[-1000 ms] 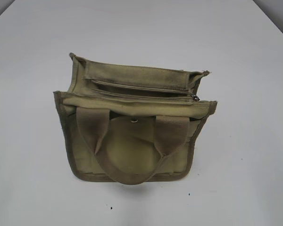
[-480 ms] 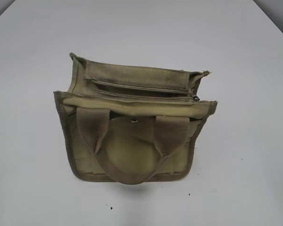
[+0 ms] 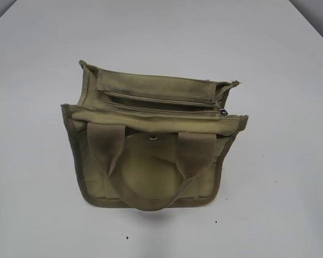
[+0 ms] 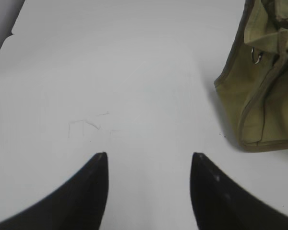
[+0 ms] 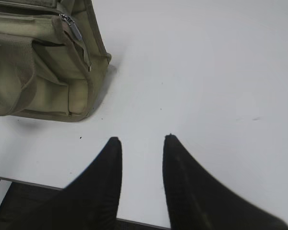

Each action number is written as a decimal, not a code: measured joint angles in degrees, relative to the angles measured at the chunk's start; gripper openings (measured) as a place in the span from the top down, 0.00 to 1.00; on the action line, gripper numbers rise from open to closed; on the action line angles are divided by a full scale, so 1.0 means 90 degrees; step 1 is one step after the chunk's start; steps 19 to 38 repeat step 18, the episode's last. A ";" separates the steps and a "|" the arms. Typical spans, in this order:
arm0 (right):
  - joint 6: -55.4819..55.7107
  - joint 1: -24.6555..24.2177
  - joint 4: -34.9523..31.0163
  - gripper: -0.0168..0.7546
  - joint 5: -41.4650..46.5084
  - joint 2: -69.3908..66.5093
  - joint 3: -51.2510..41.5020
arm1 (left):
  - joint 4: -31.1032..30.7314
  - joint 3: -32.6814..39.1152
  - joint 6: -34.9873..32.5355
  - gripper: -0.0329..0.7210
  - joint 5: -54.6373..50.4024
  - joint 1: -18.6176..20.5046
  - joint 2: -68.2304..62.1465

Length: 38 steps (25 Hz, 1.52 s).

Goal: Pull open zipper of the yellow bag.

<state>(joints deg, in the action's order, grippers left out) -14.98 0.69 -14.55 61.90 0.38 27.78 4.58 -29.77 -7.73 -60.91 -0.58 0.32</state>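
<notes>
Both grippers are hovering parted and empty, the left gripper (image 4: 149,155) and right gripper (image 5: 141,139) flanking the yellow bag (image 3: 151,145), its zipper (image 3: 161,112) facing up for access.

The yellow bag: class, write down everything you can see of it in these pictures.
The yellow bag is a small boxy tote of khaki-yellow canvas with darker olive edge binding. One wide webbing loop handle hangs over its near face, above a round flap with a small silver stud. Along the top runs the zipper, closed, its silver slider at the right end. It stands upright on the white table; nothing else touches it.
</notes>
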 joint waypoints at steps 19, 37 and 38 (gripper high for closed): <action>0.0000 0.0000 0.0000 0.67 0.0000 0.0000 0.0000 | 0.0000 0.0000 0.0000 0.47 0.0000 0.0000 0.0000; 0.0000 0.0000 0.0000 0.67 0.0000 0.0000 0.0000 | 0.0000 0.0000 0.0000 0.47 0.0000 0.0000 0.0000; 0.0000 0.0000 0.0000 0.67 0.0000 0.0000 0.0000 | 0.0000 0.0000 0.0000 0.47 0.0000 0.0000 0.0000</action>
